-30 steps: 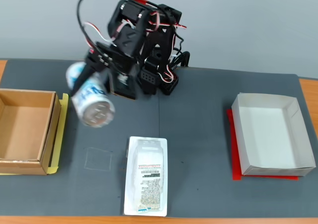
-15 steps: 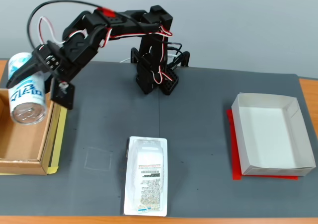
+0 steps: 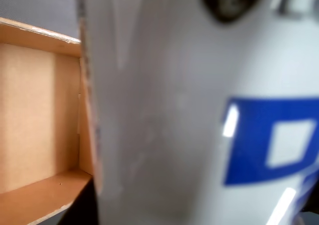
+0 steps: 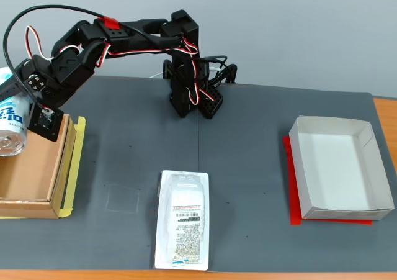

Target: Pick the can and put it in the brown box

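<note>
White and light-blue, the slim drink can had swung from mid-table to above the shallow brown cardboard box within a second. My black gripper gripped it there, tilted, so I judged release was next.

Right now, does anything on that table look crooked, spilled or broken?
Nothing spilled or broken. The can hangs tilted in the gripper over the brown box, which is simply mid-delivery. The plastic package lies flat and the white box sits squarely on its red sheet.
</note>
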{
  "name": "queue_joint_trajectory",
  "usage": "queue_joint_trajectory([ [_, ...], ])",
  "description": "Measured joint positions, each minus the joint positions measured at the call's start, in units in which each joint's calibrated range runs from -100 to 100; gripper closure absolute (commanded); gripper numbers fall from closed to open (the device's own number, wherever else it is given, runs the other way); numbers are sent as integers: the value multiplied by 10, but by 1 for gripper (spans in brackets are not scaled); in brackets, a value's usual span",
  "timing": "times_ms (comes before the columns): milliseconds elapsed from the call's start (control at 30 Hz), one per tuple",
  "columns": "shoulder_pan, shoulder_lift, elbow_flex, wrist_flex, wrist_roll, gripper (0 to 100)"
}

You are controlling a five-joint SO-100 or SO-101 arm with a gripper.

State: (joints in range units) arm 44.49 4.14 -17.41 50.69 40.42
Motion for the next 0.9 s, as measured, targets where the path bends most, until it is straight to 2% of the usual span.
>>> queue_joint_trajectory([
  [800, 32, 172, -4, -3, 0, 88],
  [900, 30, 172, -4, -3, -16, 79],
])
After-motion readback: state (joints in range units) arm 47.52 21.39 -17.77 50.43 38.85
